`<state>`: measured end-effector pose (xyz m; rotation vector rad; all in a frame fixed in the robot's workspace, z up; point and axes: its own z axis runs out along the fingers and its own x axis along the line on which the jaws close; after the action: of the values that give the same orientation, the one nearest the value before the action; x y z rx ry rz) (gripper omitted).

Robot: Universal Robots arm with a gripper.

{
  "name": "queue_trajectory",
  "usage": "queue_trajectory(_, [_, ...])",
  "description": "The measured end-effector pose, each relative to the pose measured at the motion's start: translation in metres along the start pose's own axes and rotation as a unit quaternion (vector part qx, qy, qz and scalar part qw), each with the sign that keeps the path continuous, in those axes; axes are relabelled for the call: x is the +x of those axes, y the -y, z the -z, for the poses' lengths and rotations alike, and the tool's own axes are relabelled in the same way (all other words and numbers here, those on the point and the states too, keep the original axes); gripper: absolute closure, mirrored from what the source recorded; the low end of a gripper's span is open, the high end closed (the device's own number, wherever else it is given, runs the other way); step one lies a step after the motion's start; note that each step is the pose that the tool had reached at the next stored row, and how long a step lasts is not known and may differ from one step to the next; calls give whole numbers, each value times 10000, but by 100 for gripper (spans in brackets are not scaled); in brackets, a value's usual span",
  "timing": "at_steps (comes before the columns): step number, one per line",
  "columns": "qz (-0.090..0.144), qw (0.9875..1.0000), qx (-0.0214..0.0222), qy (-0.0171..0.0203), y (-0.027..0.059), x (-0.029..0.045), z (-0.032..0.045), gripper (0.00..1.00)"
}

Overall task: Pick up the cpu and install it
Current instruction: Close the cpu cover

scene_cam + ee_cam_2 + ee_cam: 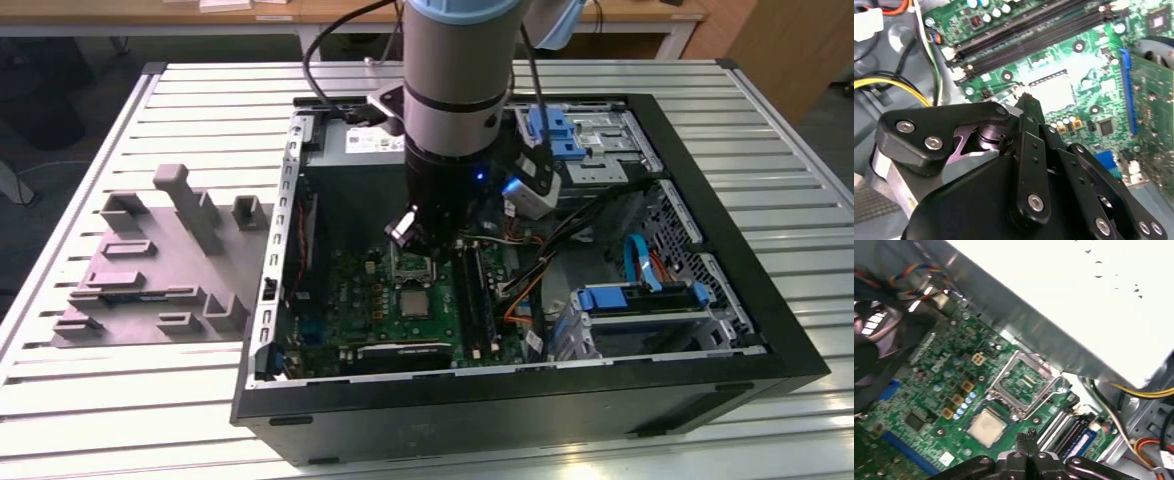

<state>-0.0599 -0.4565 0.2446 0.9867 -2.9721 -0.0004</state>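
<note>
I have the arm [458, 80] reaching straight down into the open computer case [507, 415]. The case lies on its side on the slatted worktop [160, 420], so the green board [939, 390] faces up and I can come at it from above. The hand [1026, 436] hangs low over the board with its fingers brought together and nothing between them. I judge that this narrow pose suits the crowded parts here, since the black memory slots [1029, 35] run just beside the spot.

The cpu [986, 426] is not in my grip. It lies flat on the board, near the fingertips, and I cannot tell whether they touch it. In the exterior view it sits at six o'clock from the hinged metal frame [1024, 381], just beside it. The frame is swung up and open, with green showing through its window, which I take to be what leaves the seat free. To me the chip looks as if it rests in that seat, square to the board's lines.

It is a small flat square, its top a pale silvery beige with a thin darker edge. A grey fixture block [147, 270] stands on the worktop at nine o'clock from the case, well apart.
</note>
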Motion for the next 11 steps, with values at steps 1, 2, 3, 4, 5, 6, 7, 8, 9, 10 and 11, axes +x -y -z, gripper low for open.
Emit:
queue_trajectory(1, [0,10000,0,0,-3,-22,-6,89])
queue_trajectory(2, [0,10000,-1,0,-5,-38,-11,89])
queue_trajectory(3, [0,10000,-2,1,-6,-47,-15,89])
queue_trajectory(4, [0,10000,-2,2,-7,-47,-16,89])
queue_trajectory(5, [0,10000,-2,2,-7,-47,-16,89])
queue_trajectory(6, [0,10000,-2,1,-7,-47,-16,89])
queue_trajectory(7, [0,10000,-2,2,-6,-48,-16,89])
queue_trajectory(8, [0,10000,-2,1,-6,-48,-16,89])
queue_trajectory(9, [0,10000,-2,2,-7,-48,-16,89])
queue_trajectory(10, [0,10000,-2,2,-7,-48,-16,89])
queue_trajectory(11, [0,10000,-2,1,-6,-48,-16,89])
